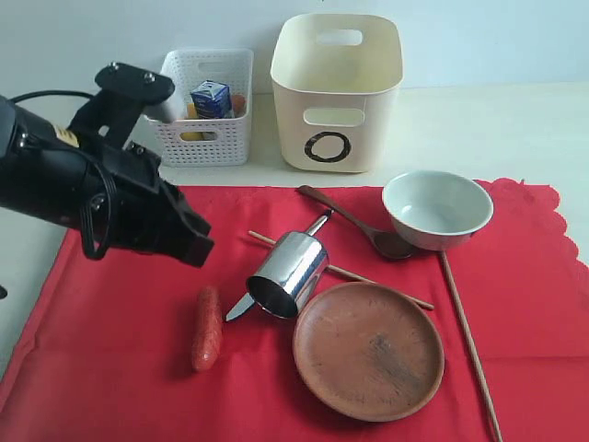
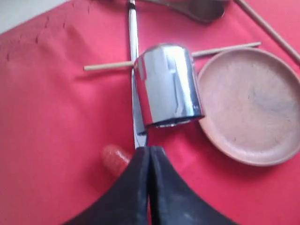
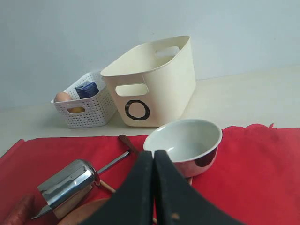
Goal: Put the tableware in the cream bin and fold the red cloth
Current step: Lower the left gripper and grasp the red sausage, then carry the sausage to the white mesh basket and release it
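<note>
The left jaws are pressed together on nothing, hanging over the red cloth (image 1: 110, 350) with their tips near the mouth of the steel cup (image 2: 168, 84), which lies on its side across a knife (image 1: 241, 307) and one chopstick (image 1: 345, 272), beside the brown plate (image 1: 368, 350) and near a sausage (image 1: 207, 329). The right jaws are likewise closed and empty, above the cloth in front of the bowl (image 3: 185, 140), with the wooden spoon (image 1: 354, 216) just beside it and the second chopstick (image 1: 469, 345) right of the plate. The cream bin (image 1: 336, 92) stands on the tabletop (image 1: 497, 129) behind the cloth, next to a white basket (image 1: 204, 106)
</note>
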Controlling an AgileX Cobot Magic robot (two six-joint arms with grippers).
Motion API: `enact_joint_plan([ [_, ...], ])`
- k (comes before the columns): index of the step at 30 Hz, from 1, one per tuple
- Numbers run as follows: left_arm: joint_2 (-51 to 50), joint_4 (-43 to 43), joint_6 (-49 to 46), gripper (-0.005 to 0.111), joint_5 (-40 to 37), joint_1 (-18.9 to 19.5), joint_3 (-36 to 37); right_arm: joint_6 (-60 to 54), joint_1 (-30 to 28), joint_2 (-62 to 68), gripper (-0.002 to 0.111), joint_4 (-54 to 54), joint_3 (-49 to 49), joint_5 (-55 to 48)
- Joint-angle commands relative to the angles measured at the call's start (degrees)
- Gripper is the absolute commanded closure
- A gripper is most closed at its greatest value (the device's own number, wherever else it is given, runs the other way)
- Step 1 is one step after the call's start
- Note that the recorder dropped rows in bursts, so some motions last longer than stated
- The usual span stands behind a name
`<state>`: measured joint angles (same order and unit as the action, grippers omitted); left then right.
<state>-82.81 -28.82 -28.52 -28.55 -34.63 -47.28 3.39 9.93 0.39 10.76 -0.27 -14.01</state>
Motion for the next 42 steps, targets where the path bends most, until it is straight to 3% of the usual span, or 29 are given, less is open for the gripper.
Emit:
enact_joint_plan([
  [1, -0.52, -0.74, 0.57, 0.095, -0.09, -0.35, 3.37, -0.36, -0.01, -0.39, 0.108, -0.05, 0.27, 0.30],
  [6, -3.77, -0.63, 5.24, 0.065, 4.47, -0.35, 5.16, -0.36, -0.01, -0.39, 0.108, -0.05, 0.27, 0.30],
  [12, -9.07, -0.88, 5.46, 0.051, 6.45, -0.35, 5.16, -0.36, -0.01, -0.39, 0.108, -0.05, 0.27, 0.30],
  [19, -14.47, -2.31, 5.46, 0.046, 10.38, -0.35, 5.16, -0.36, -0.01, -0.39, 0.108, -0.16, 0.27, 0.30],
  [39, -19.86, -5.31, 5.46, 0.046, 12.65, -0.35, 5.16, -0.36, -0.01, -0.39, 0.108, -0.16, 0.27, 0.30],
  [42, -19.86, -5.29, 5.46, 0.051, 12.81, -0.35, 5.16, -0.36, -0.01, -0.39, 0.108, -0.16, 0.27, 0.30],
])
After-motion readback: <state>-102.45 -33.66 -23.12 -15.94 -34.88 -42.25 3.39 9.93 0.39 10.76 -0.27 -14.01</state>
